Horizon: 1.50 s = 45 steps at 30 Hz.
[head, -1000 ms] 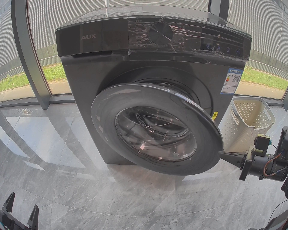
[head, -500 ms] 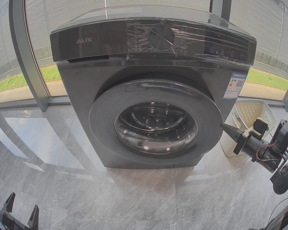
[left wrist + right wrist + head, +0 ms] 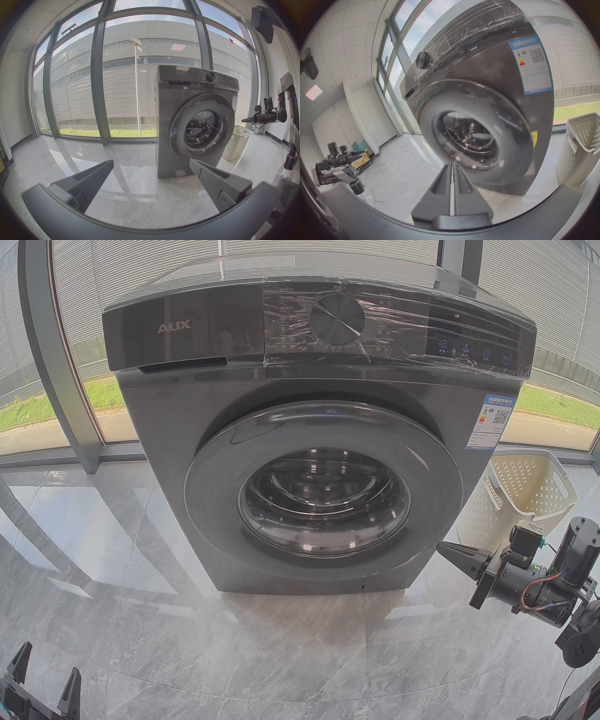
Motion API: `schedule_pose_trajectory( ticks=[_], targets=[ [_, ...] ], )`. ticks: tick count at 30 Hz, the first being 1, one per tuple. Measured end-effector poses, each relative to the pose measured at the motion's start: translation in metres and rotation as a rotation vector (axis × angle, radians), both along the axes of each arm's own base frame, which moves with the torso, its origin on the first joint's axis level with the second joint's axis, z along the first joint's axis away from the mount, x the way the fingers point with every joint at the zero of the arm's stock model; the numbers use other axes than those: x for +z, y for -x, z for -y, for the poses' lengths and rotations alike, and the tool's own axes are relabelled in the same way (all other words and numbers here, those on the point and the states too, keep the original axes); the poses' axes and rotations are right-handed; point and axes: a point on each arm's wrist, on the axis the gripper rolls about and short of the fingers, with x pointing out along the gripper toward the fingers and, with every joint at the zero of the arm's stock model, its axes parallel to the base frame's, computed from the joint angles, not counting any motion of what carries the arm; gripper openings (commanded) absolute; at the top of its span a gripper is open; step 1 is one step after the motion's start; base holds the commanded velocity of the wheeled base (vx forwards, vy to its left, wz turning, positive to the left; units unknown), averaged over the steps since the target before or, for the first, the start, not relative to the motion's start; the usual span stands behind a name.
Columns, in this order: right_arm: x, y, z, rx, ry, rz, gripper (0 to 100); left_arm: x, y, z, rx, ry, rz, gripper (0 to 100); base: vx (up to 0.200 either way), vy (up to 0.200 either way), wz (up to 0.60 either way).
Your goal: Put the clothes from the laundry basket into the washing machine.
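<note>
- Right hand: fingers pressed together along their length, holding nothing. It hangs above the floor, pointing left, on the near side of the door's lower right rim. The left wrist view shows a gap between it and the machine.
- Left hand: fingers spread wide, nothing between them. It sits low at the near left, well apart from the machine.
- Laundry basket: cream plastic with perforated walls and a handle cut-out in the rim. It stands on the floor just beside the machine's right side, tilted a little to the right, on the far side of the right hand. The visible inner wall is bare.
- Washing machine: dark grey front-loader, upright at the centre.
- Door: round, closed flush against the front.
- Porthole: the drum's ribs show through the glass, but whether clothes lie inside cannot be told.
- Dial: top centre of the control strip, under wrinkled clear film.
- Label: blue-edged sticker, upper right of the front.
- Floor: glossy grey marble-pattern tiles.
- Window: tall glazing behind the machine, with grass and a ribbed building outside.
</note>
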Motion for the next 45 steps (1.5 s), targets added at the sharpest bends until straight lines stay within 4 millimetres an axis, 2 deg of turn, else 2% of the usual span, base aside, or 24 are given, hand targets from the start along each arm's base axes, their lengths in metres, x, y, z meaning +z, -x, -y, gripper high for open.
schedule_pose_trajectory(
  ticks=[6, 13, 21, 35, 42, 45],
  targets=[
    [0.005, -0.007, -0.003, -0.039, 0.004, 0.048, 0, 0.000, 0.000, 0.000, 0.000, 0.001, 0.000, 100, 0.200, 0.000, 0.00],
    [0.020, -0.019, -0.006, -0.089, -0.051, 0.164, 0, 0.000, 0.000, 0.000, 0.002, -0.001, -0.001, 100, 0.000, 0.000, 0.00],
    [0.019, -0.027, -0.012, -0.115, -0.050, 0.171, 0, 0.000, 0.000, 0.000, 0.002, 0.000, -0.001, 100, 0.000, 0.000, 0.00],
    [0.021, -0.034, -0.008, -0.208, -0.047, 0.193, 0, 0.000, 0.000, 0.000, 0.003, -0.001, -0.002, 100, 0.000, 0.000, 0.00],
    [0.017, -0.027, -0.009, -0.183, -0.044, 0.183, 0, 0.000, 0.000, 0.000, 0.003, 0.000, -0.002, 100, 0.000, 0.000, 0.00],
    [0.006, -0.010, -0.011, -0.115, -0.011, 0.134, 0, 0.000, 0.000, 0.000, 0.004, 0.000, -0.002, 100, 0.000, 0.000, 0.00]
  ],
)
